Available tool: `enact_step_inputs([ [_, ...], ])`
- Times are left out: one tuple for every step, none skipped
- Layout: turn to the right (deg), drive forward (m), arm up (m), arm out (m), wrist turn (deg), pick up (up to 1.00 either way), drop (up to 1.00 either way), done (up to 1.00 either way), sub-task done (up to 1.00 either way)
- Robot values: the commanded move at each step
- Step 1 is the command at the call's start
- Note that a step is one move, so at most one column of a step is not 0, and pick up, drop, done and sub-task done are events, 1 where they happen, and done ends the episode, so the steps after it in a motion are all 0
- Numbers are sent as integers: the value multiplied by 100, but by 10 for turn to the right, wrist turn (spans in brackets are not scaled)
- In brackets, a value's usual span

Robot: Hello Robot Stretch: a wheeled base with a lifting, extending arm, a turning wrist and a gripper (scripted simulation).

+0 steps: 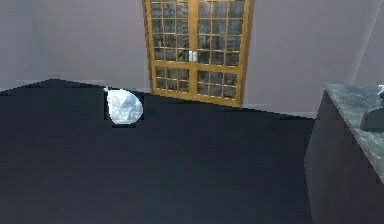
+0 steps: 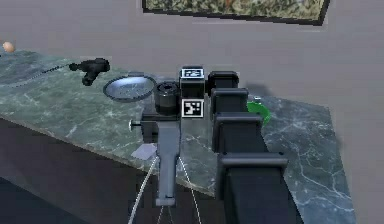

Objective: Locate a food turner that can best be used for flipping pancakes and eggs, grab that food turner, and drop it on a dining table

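In the forward view I start at the left with a dark, matte floor [image 1: 150, 170]. On it sits a white, crumpled, shiny bag [image 1: 124, 107], rounded like a tied sack. Right of it stands a double door [image 1: 197, 48] with warm wooden frames and a grid of small glass panes. At that view's right edge comes the table [image 1: 347, 104], which has a dark, flat-sided body under a mottled grey-green stone top. On it is a grey lump [image 1: 376, 112] that I cannot name. The arm side view gives me that stone top from closer, veined and polished. At its far left is a small orange ball [image 2: 8, 47]. Next lies a dark-headed tool [image 2: 94, 69], flat on the table, with a thin dark stem running to a knobby head. It is the nearest shape to a food turner that I can see, but I cannot say that it is one. Just right of it lies a round, shallow, glassy disc [image 2: 128, 88] with a dark rim. Then comes the gripper [image 2: 165, 190], with a dark body, a grey block and two thin pale fingers, the table behind it. I cannot tell whether it holds anything. Right of it are the white marker squares [image 2: 192, 106] and the arm [image 2: 240, 150], a blocky dark bar. A small bright green thing [image 2: 258, 104] lies past the arm on the stone. A framed picture [image 2: 235, 8] hangs on the wall above.
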Motion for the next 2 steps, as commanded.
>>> enact_step_inputs([
  [0,0,0,0,450,0,0,0,0],
  [0,0,0,0,450,0,0,0,0],
])
